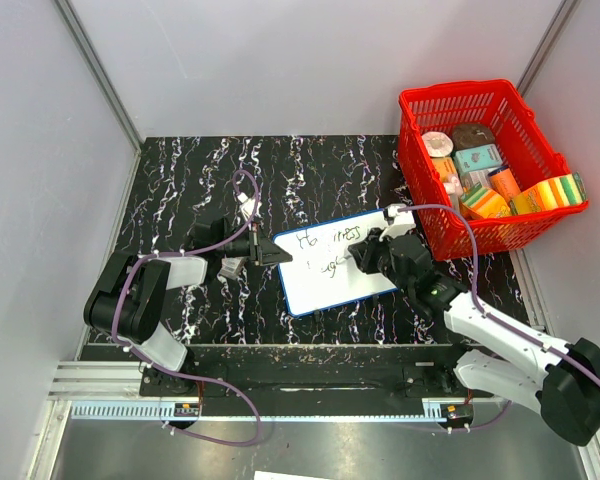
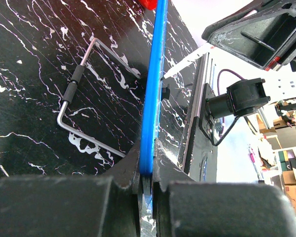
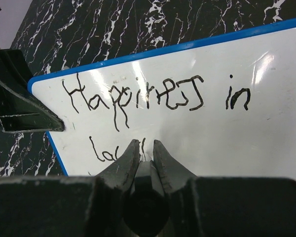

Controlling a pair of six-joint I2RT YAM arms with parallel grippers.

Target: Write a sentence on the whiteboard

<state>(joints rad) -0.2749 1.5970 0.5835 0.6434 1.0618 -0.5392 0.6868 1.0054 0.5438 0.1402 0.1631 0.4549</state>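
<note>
The whiteboard (image 1: pixel 345 280), white with a thin blue rim, lies at an angle on the black marbled table. My left gripper (image 1: pixel 270 252) is shut on its left edge; in the left wrist view the blue rim (image 2: pixel 153 94) runs edge-on up from between the closed fingers (image 2: pixel 146 165). My right gripper (image 1: pixel 365 256) hovers over the board, shut on a white marker (image 3: pixel 149 185) whose tip touches the white surface (image 3: pixel 222 143). The sentence (image 3: pixel 138 96) reads "Happiness in", with "laug" and a further stroke begun on a second line just left of the tip.
A red basket (image 1: pixel 427 150) full of small boxes and tins stands at the back right, close to the board's right corner. A bent metal wire frame (image 2: pixel 84 98) is behind and under the board. Grey walls enclose the table.
</note>
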